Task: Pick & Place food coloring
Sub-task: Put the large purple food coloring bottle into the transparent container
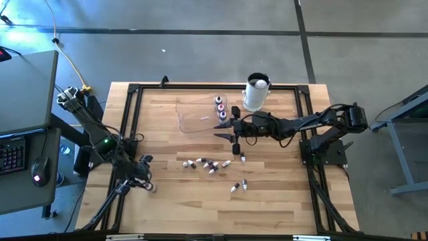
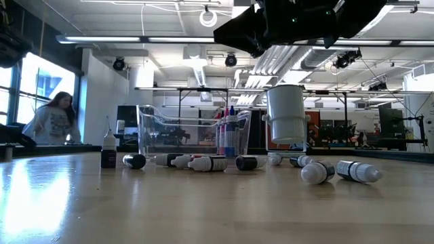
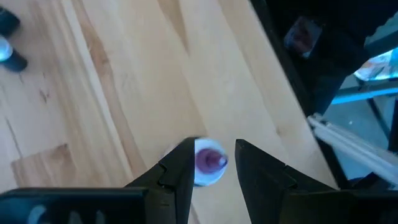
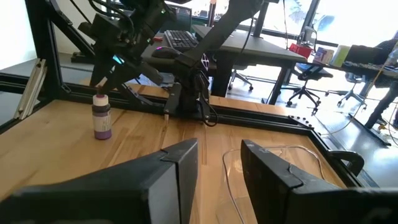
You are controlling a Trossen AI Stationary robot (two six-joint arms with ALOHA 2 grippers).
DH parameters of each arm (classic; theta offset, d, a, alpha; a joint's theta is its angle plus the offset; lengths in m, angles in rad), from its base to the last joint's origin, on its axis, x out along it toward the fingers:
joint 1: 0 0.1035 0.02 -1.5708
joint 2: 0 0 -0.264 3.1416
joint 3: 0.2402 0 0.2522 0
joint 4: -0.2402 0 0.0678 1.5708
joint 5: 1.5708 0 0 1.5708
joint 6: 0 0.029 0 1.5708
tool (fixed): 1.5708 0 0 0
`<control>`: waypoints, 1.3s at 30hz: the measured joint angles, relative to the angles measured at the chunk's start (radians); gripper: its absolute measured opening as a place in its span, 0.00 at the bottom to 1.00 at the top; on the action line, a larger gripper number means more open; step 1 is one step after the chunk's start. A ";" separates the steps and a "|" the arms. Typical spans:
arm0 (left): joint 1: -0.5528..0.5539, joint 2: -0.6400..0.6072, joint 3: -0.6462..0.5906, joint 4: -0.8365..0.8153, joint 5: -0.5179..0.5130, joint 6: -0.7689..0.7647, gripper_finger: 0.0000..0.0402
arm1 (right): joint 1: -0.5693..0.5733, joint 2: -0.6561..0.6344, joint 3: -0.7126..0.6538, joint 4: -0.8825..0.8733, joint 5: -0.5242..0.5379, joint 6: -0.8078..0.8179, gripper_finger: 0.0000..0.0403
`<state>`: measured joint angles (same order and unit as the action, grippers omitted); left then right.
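Note:
Several tiny food coloring bottles (image 1: 207,165) lie on their sides mid-table, two more (image 1: 239,187) nearer the near edge. A few stand inside a clear container (image 1: 197,115), seen as upright bottles (image 2: 229,132) in the low view. One purple-capped bottle (image 3: 208,160) stands upright on its base near the table's left near corner (image 4: 101,118). My left gripper (image 3: 216,149) hangs open above it, fingers on either side of the cap, apart from it. My right gripper (image 4: 219,149) is open and empty, hovering beside the clear container's right side (image 1: 234,136).
A large white cylindrical container with a dark top (image 1: 256,92) stands at the table's far edge, right of the clear container. A black frame (image 1: 134,90) runs around the table. A person (image 2: 51,122) sits in the room beyond the table's far left.

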<state>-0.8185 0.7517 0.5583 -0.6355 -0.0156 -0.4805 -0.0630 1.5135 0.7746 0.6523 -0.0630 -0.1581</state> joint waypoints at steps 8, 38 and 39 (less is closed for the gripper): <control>0.000 0.016 0.000 -0.014 -0.009 0.001 0.29 | 0.000 0.000 0.000 0.000 0.000 0.000 0.28; 0.000 0.096 0.001 0.017 -0.017 0.004 0.17 | 0.000 0.000 0.000 0.001 0.000 0.000 0.28; 0.000 0.096 0.001 0.018 -0.018 0.004 0.17 | 0.000 0.000 0.000 0.001 0.000 0.000 0.28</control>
<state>-0.8185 0.8474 0.5591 -0.6180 -0.0337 -0.4763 -0.0631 1.5135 0.7746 0.6533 -0.0631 -0.1581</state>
